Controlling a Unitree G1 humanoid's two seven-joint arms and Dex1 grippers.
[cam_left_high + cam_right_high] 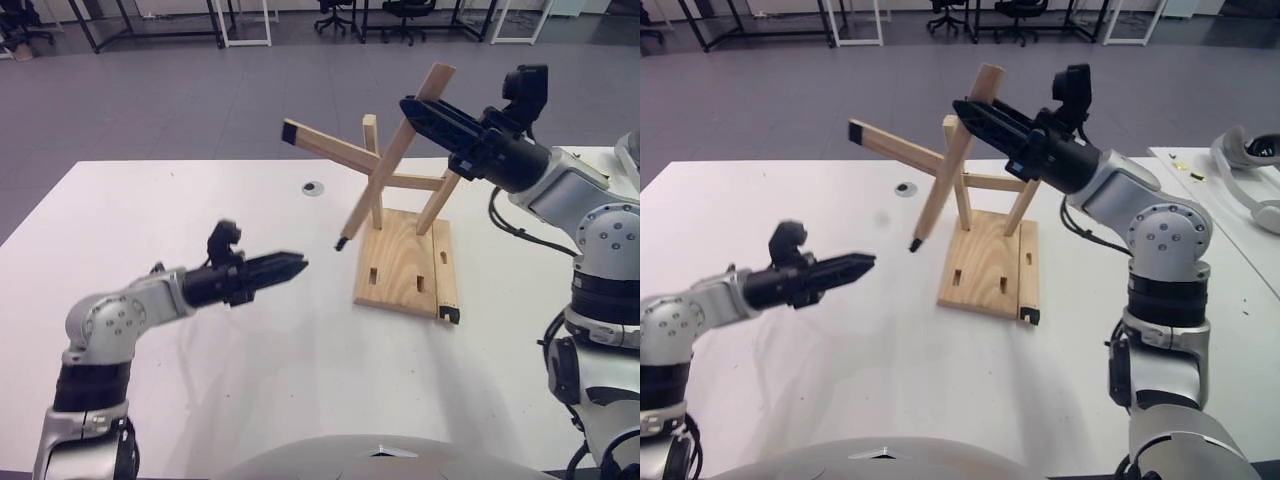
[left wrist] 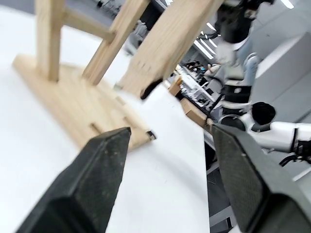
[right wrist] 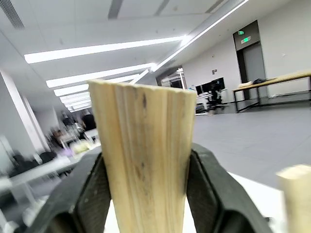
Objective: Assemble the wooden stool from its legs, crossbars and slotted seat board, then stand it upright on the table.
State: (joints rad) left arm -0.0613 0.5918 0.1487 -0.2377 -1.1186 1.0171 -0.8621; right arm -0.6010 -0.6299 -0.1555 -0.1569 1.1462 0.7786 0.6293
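Nothing is coming through legibly here — a green lit sign (image 3: 246, 39) is glowing just above the dark doorway (image 3: 253, 63), its lettering showing too small to make out.

Grey floor (image 1: 200, 100), office chairs (image 1: 400, 15) behind, strip lights (image 3: 97, 51) overhead

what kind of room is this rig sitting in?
Probably an open-plan lab or office workspace. The white table stands on a wide grey floor. Black office chairs sit in the background, and long strip lights run across the ceiling.
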